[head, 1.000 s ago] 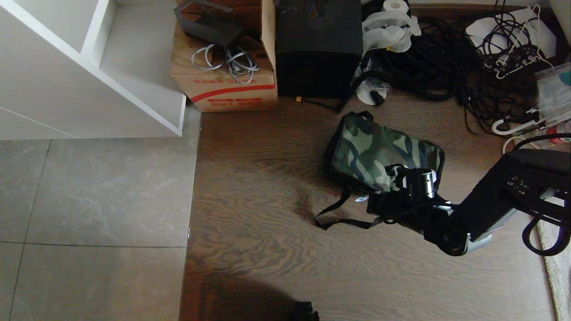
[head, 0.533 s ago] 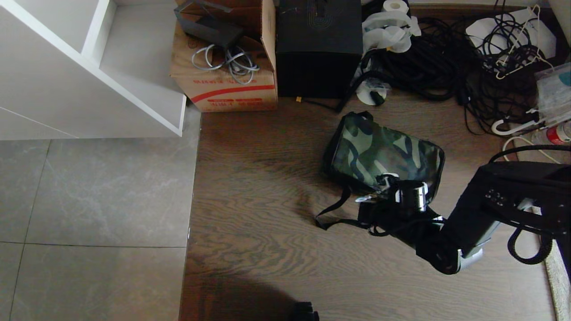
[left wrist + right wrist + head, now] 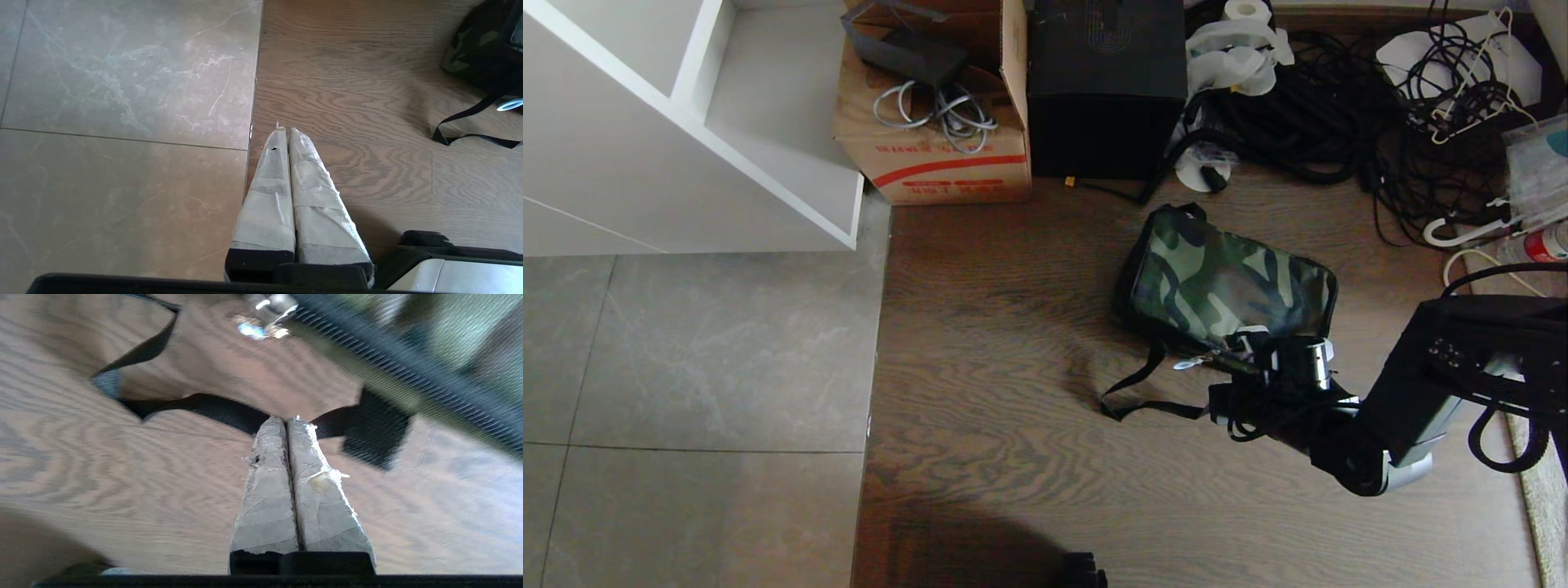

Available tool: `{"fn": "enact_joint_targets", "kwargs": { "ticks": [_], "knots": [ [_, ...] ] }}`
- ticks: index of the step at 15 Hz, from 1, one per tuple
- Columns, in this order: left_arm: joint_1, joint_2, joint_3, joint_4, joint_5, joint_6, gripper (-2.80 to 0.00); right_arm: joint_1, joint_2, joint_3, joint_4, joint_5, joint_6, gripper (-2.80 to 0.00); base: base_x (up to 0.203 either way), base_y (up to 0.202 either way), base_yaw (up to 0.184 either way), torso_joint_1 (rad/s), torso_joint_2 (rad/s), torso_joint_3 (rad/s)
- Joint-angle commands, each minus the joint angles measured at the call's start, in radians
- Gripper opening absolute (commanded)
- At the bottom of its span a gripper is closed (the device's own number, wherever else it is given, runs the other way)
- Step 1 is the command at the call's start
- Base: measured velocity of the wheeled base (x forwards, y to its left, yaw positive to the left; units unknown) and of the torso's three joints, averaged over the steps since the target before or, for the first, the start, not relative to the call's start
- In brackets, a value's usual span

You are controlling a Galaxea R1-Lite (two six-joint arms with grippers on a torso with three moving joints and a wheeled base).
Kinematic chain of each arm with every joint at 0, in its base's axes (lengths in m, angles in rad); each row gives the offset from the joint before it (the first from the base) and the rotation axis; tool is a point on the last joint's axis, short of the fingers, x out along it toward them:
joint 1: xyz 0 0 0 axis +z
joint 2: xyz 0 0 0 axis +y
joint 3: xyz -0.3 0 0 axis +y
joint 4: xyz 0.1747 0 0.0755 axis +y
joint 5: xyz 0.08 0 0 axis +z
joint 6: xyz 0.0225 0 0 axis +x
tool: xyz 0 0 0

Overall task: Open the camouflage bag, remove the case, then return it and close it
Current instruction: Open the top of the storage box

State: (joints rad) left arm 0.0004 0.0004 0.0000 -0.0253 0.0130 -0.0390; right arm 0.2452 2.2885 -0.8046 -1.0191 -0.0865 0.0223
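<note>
Seemingly over the strap (image 3: 229, 414), right pincer (image 3: 287, 420) hovers pressed together.

Your right arm (image 3: 1437, 384) is blocky and black, with a cluster of small screws on its side, a silver-grey cap at the elbow joint and black cables looping off it. A shiny metal cylinder sits at the wrist. Both the right pincer (image 3: 287, 421) and left pincer (image 3: 285, 131) have tapered fingers wrapped in frayed off-white tape, set in black mounts.
</note>
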Motion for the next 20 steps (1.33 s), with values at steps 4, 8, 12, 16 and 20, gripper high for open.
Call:
{"fn": "enact_joint_targets", "kwargs": {
  "ticks": [4,8,12,16,20],
  "knots": [
    [0.000,0.000,0.009,-0.001,0.001,-0.001,-2.80,-0.069,-0.003,-0.066,-0.015,0.000,-0.061,-2.80,0.000,0.000,0.000,0.000,0.00,0.000],
    [0.001,0.000,0.009,-0.001,0.001,-0.001,-2.80,-0.106,0.005,-0.104,-0.015,-0.001,-0.108,-2.80,0.000,0.000,0.000,0.000,0.00,0.000],
    [0.000,0.000,0.009,-0.001,0.001,-0.001,-2.80,-0.124,0.002,-0.164,-0.013,0.000,-0.115,-2.80,0.000,0.000,0.000,0.000,0.00,0.000],
    [0.000,0.000,0.009,-0.001,0.001,-0.001,-2.80,-0.134,-0.005,-0.149,-0.004,0.003,-0.129,-2.80,0.000,0.000,0.000,0.000,0.00,0.000],
    [0.000,0.000,0.009,-0.001,0.001,-0.001,-2.80,-0.106,-0.020,-0.032,0.001,0.112,-0.075,-2.80,0.000,0.000,0.000,0.000,0.00,0.000]
  ]
}}
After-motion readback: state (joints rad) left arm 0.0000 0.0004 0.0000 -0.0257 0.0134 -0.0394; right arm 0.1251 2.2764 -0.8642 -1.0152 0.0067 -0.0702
